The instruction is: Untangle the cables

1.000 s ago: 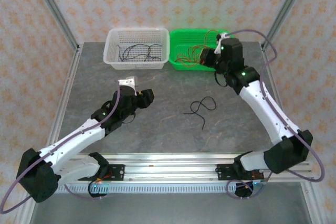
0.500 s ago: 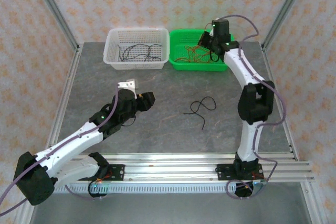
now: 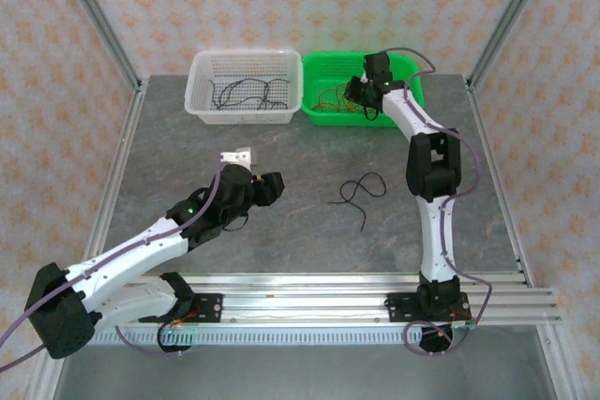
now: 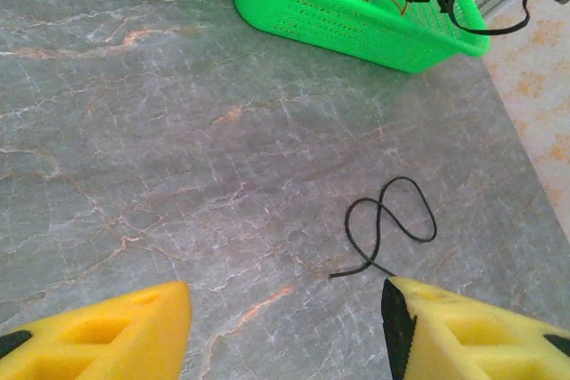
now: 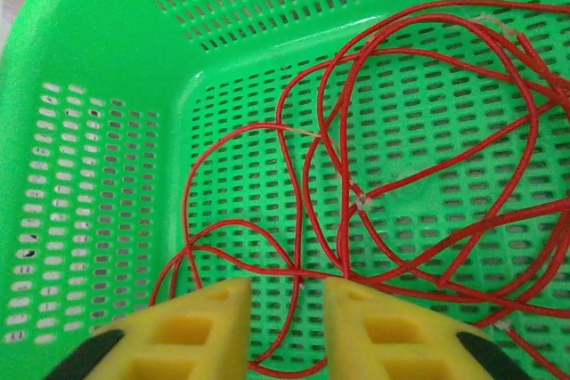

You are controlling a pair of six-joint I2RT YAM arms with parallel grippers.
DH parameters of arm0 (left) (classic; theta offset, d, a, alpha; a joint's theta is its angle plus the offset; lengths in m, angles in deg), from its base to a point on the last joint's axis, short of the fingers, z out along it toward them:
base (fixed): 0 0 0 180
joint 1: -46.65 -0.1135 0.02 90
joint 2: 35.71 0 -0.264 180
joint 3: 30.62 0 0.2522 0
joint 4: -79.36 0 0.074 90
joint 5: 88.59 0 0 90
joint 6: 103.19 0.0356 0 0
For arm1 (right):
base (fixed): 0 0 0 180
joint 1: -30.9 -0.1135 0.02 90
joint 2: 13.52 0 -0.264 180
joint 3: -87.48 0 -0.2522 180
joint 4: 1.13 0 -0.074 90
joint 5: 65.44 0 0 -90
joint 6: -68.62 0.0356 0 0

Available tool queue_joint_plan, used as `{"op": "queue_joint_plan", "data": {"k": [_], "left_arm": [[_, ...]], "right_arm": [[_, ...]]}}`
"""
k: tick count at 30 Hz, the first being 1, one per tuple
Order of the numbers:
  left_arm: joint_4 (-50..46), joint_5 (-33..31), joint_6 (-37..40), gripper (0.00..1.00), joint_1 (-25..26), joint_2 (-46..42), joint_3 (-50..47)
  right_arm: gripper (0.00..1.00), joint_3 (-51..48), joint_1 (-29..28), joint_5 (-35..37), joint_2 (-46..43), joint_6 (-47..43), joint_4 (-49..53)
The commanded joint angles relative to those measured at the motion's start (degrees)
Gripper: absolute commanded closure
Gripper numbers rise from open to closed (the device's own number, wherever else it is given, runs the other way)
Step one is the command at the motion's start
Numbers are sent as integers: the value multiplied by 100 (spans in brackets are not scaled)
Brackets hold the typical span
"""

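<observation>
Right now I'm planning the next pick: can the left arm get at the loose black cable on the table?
Probably yes: the left gripper is open, pointed toward the black cable, with bare table between them.

table bears white basket, green basket, black cable.

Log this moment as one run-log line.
left hand: open, above table near black cable | right hand: slightly open, over red cables in green basket
</observation>
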Motion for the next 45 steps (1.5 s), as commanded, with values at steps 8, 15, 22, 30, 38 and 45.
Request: {"op": "queue_joint_plan", "data": {"k": [8, 15, 22, 30, 38, 45], "left_arm": [[-435, -219, -69, 41, 388, 687, 532], [-985, -33, 395, 43, 486, 2131, 1563], [-1586, 387, 1389, 54, 506, 4183, 3346], [-2283, 533, 2378, 56, 508, 6024, 5051], [-2683, 752, 2708, 56, 542, 6580, 5698], [-2871, 747, 2811, 56, 645, 6800, 5909]], "right_arm": [[58, -267, 12, -77, -746, -122, 212], [58, -1677, 20, 150, -2267, -19, 34], [58, -4142, 16, 640, -4606, 111, -342], [55, -6319, 12, 813, -6825, 325, -328], [55, -6951, 13, 837, -7527, 425, -154], [55, -6971, 12, 782, -7512, 448, -219]]}}
